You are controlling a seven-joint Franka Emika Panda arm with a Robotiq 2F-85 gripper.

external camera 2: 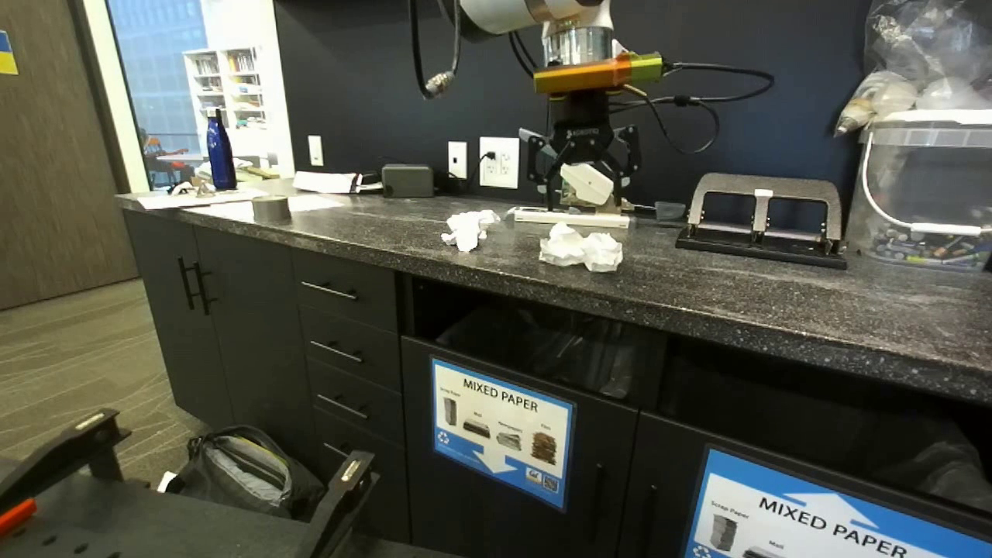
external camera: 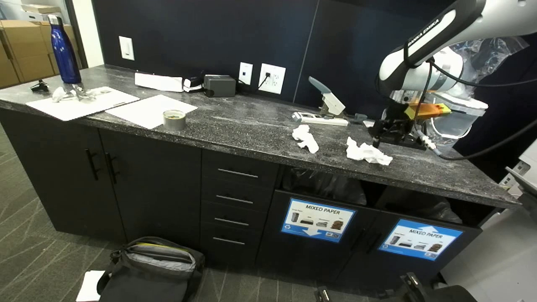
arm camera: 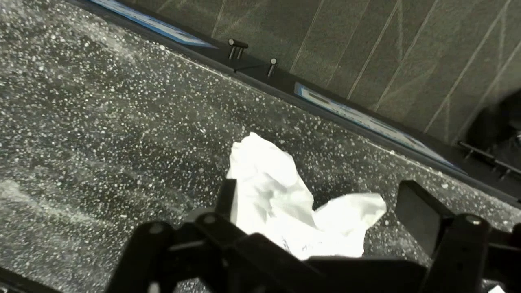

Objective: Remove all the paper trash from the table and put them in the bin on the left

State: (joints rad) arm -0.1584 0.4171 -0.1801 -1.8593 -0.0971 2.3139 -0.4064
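Gripper (external camera 2: 583, 201), jaws apart, hovers near a scrap (external camera 2: 577, 249) on the table (external camera 2: 775, 302) in both exterior views, another scrap (external camera: 305, 137) lying close by. In the wrist view the first shows between the jaws; likely light and soft, it should pinch best at its bunched middle (arm camera: 283, 213).

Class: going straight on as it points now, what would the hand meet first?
Most likely the crumpled paper that shows between the open fingers in the wrist view: the hand points down at the counter. Depth is unclear; a fingertip might touch bare counter first.
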